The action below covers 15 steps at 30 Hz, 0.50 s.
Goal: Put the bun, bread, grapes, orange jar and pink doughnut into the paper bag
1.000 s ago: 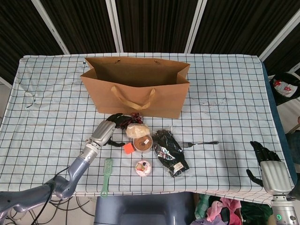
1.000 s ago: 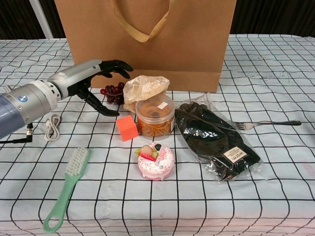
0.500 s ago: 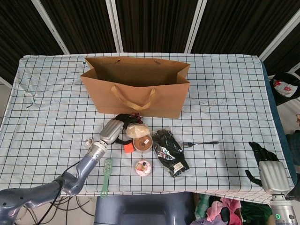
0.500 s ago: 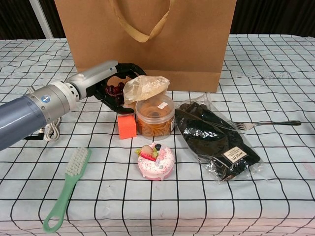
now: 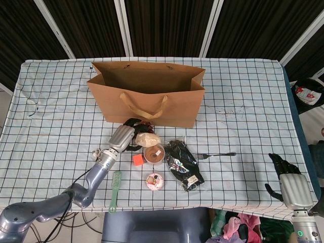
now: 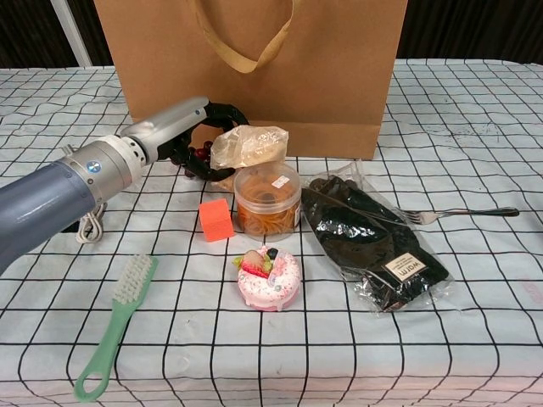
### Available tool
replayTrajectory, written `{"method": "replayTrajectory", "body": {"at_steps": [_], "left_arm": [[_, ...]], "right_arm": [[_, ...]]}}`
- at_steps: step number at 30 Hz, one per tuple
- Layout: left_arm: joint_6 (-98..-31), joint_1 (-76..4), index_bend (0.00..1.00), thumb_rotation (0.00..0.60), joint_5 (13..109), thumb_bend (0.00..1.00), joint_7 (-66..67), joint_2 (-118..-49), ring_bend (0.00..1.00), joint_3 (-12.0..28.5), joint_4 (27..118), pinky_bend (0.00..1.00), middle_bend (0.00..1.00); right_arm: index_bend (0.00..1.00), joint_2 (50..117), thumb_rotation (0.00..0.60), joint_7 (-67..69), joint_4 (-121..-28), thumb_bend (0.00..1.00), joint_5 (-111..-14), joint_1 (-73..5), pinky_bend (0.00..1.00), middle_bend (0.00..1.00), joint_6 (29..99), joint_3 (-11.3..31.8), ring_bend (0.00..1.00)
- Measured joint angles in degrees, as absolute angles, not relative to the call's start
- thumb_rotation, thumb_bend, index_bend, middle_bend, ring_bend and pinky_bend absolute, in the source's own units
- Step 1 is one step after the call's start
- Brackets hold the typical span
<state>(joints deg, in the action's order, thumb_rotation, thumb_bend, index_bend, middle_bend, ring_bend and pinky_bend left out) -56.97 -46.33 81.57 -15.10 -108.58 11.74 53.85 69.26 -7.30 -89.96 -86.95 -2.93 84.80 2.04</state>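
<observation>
Since a second ago the left hand (image 6: 191,136) has pushed right and farther in, from beside the grapes (image 6: 200,153) to over them, its dark fingers (image 6: 222,113) now curled around the wrapped bread just in front of the paper bag (image 5: 147,96); whether they truly grip it I cannot tell. The wrapped bread (image 6: 249,146) sits touching that hand's right side, just behind the orange jar (image 6: 265,201). Near of the jar lies the pink doughnut (image 6: 269,278), with a small orange cube (image 6: 215,220) to its left. A green brush (image 6: 114,327) lies at the near left, a packet of black gloves (image 6: 374,240) to the right of the jar, and a fork (image 6: 462,213) beyond it. The right hand (image 5: 287,174) hovers at the table's near right edge, fingers spread and holding nothing.
</observation>
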Motion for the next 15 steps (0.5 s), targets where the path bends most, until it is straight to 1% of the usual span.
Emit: {"method": "replayTrajectory", "body": {"at_steps": [6, 11, 15], "left_arm": [[-58.4, -46.7, 0.44, 0.600, 82.1, 0.42, -15.3, -109.3, 0.19, 11.7, 53.0, 0.14, 0.55], [-62.3, -46.1, 0.45, 0.600, 82.8, 0.45, -15.0, -109.6, 0.19, 11.9, 52.6, 0.15, 0.57], [-63.7, -45.4, 0.45, 0.600, 83.0, 0.45, -15.0, -108.6, 0.19, 11.9, 54.2, 0.15, 0.57]], "right_arm": [[0.08, 69.2, 0.600, -7.1, -90.0, 0.21, -86.8, -2.9, 0.25, 0.11, 84.9, 2.1, 0.19], [0.08, 69.1, 0.600, -7.0, -90.1, 0.21, -87.0, -2.9, 0.25, 0.11, 85.0, 2.1, 0.19], [0.08, 69.0, 0.600, -7.1, -90.2, 0.21, -87.1, -2.8, 0.25, 0.11, 85.1, 2.0, 0.19]]}}
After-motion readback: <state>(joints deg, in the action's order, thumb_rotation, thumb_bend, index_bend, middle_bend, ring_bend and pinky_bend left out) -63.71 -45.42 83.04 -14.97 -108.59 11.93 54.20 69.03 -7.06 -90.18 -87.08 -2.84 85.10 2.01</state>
